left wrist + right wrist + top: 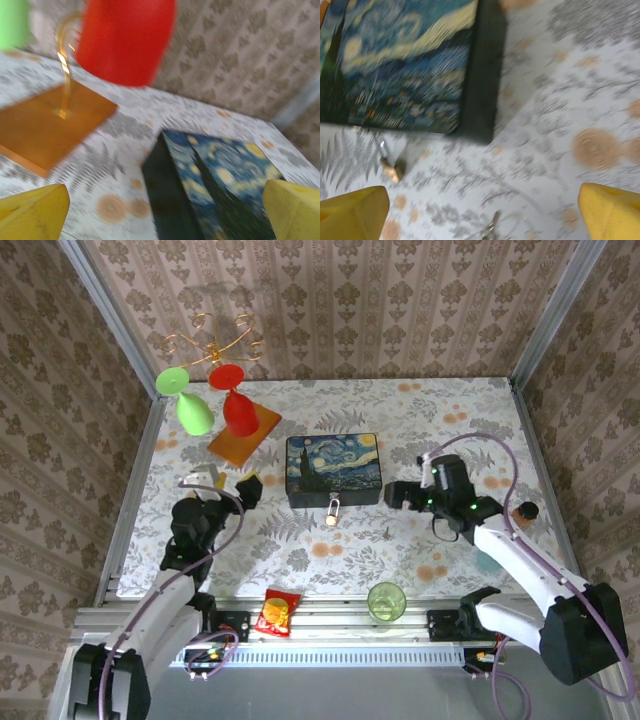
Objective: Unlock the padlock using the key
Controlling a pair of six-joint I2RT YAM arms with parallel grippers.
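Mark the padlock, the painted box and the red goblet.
padlock [331,519]: top view, brass body.
painted box [333,462]: top view, middle of lid.
red goblet [240,415]: top view, its bowl.

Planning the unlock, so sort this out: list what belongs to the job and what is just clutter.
Job: padlock, painted box beside it, probable key.
Clutter: green cup, snack packet, red glass, green glass, orange base.

Tiny padlock [392,171], heavy motion blur
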